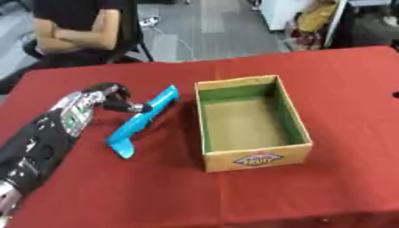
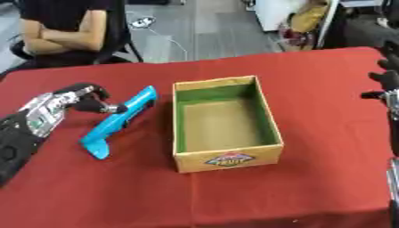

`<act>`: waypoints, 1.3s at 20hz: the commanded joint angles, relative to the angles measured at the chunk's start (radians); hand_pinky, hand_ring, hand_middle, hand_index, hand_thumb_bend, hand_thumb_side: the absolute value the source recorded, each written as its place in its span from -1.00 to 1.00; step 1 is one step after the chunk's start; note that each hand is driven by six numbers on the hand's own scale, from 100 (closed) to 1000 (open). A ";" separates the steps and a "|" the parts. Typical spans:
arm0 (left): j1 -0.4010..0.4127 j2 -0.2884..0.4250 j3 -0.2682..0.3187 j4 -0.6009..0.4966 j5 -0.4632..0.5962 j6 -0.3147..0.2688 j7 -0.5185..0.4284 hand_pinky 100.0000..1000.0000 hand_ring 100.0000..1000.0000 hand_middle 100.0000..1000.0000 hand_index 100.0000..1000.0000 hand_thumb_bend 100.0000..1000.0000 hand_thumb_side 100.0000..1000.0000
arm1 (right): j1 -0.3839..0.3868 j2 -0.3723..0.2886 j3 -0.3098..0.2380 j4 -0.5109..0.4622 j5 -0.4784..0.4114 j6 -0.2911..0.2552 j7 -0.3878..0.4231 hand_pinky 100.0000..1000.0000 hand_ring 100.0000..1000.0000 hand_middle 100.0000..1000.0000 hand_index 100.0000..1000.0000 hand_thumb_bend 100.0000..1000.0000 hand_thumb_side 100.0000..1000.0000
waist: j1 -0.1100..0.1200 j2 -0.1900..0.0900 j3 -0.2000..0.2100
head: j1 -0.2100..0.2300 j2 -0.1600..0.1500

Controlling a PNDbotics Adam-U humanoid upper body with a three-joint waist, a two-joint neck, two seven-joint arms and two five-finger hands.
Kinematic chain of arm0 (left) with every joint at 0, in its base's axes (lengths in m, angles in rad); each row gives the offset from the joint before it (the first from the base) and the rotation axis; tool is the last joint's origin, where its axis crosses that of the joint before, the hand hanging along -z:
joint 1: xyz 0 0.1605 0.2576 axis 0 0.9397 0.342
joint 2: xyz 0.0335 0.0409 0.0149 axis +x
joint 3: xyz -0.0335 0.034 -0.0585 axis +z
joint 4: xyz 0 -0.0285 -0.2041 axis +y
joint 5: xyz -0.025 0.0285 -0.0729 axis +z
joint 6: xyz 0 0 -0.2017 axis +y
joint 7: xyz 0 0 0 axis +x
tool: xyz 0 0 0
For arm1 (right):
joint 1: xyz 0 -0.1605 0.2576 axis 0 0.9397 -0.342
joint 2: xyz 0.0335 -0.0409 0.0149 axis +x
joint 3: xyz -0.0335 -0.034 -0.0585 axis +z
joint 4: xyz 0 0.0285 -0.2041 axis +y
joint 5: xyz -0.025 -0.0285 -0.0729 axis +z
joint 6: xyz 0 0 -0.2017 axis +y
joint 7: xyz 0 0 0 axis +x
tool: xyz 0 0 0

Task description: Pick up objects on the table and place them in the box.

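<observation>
A long blue plastic tool [image 1: 140, 122] lies slantwise on the red table, its broad end toward me. My left hand [image 1: 109, 94] sits just left of its middle with the fingers curled. The thumb tip [image 1: 143, 107] touches the tool's side, and nothing is wrapped round the tool. To the right stands the open cardboard box [image 1: 257, 159], green inside, with nothing in it that I can see. My right hand [image 2: 386, 79] shows at the right edge of the right eye view, fingers up and relaxed, far from the box.
The red tablecloth [image 1: 156, 191] spreads wide in front of the box and the tool. A person with folded arms sits behind the table's far left edge, touching nothing on it.
</observation>
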 commanded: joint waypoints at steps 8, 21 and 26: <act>-0.011 0.006 0.002 0.007 -0.130 -0.002 -0.009 0.33 0.34 0.40 0.59 0.94 0.32 | -0.013 -0.017 0.000 -0.015 -0.002 -0.002 0.006 0.19 0.68 0.81 1.00 -0.15 0.91 | -0.004 -0.008 -0.001 | 0.005 -0.001; -0.014 0.001 0.004 -0.002 -0.243 0.011 -0.006 0.30 0.27 0.28 0.52 0.89 0.21 | -0.012 -0.017 0.001 -0.015 -0.002 -0.001 0.008 0.19 0.68 0.82 1.00 -0.15 0.91 | -0.004 -0.008 0.000 | 0.007 -0.001; -0.016 -0.003 0.002 -0.012 -0.310 0.019 -0.014 0.23 0.17 0.20 0.47 0.88 0.14 | -0.012 -0.016 0.001 -0.015 -0.002 -0.001 0.009 0.19 0.68 0.82 1.00 -0.15 0.91 | -0.004 -0.008 0.000 | 0.009 -0.001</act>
